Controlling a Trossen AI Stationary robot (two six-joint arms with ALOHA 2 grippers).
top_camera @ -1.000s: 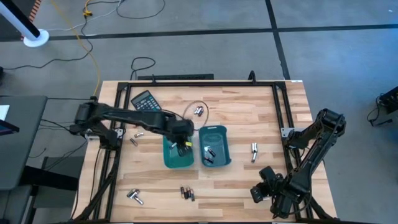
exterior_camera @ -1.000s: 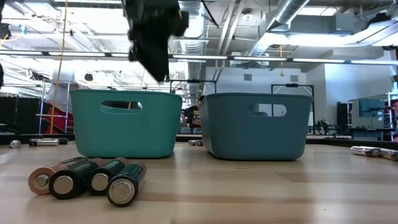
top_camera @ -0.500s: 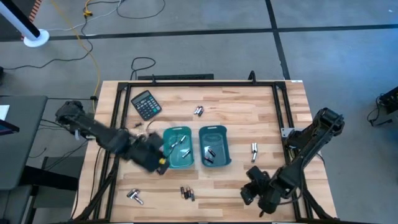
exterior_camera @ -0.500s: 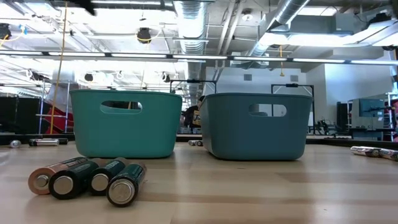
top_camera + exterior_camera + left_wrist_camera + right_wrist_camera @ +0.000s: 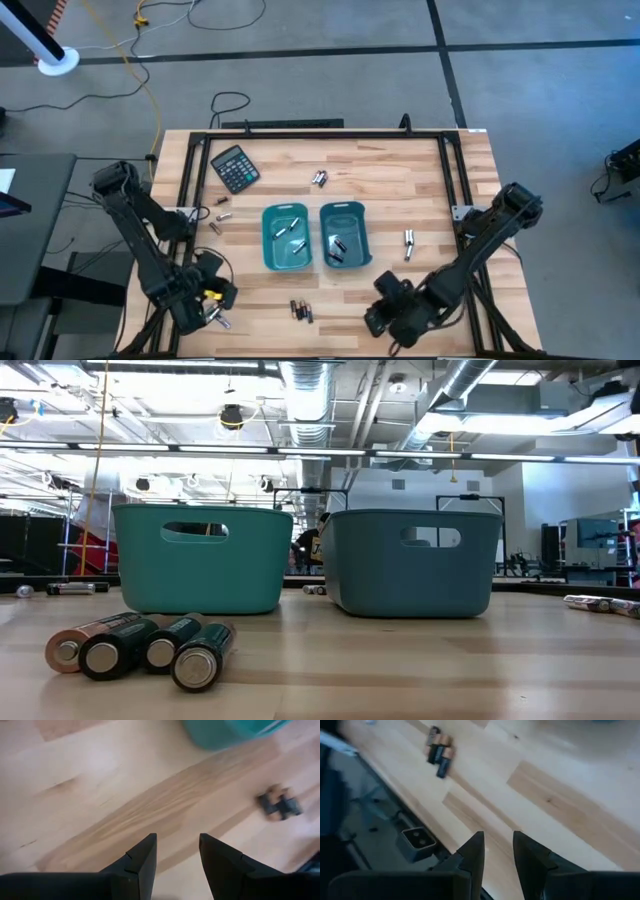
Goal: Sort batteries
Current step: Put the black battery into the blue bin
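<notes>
Two sets of jaws are mine, and both stand slightly apart with nothing between them. My left gripper (image 5: 205, 300) hangs over the near left corner of the counter (image 5: 400, 180), just beside a pair of silvery batteries (image 5: 217, 317). My right gripper (image 5: 392, 312) hovers at the near edge, right of centre, over bare planks. Beneath them lies pale butcher-block wood inside a black metal frame (image 5: 455, 160), standing on a grey floor. Beyond it, the low view shows a workshop with ceiling ducts and strip lights. Between my arms, four dark batteries with copper ends (image 5: 140, 648) lie side by side near the front edge. Two teal bins (image 5: 286, 237) sit at mid-counter, each holding a few cells. More cells are scattered near the black calculator (image 5: 235, 167) and at the right.
</notes>
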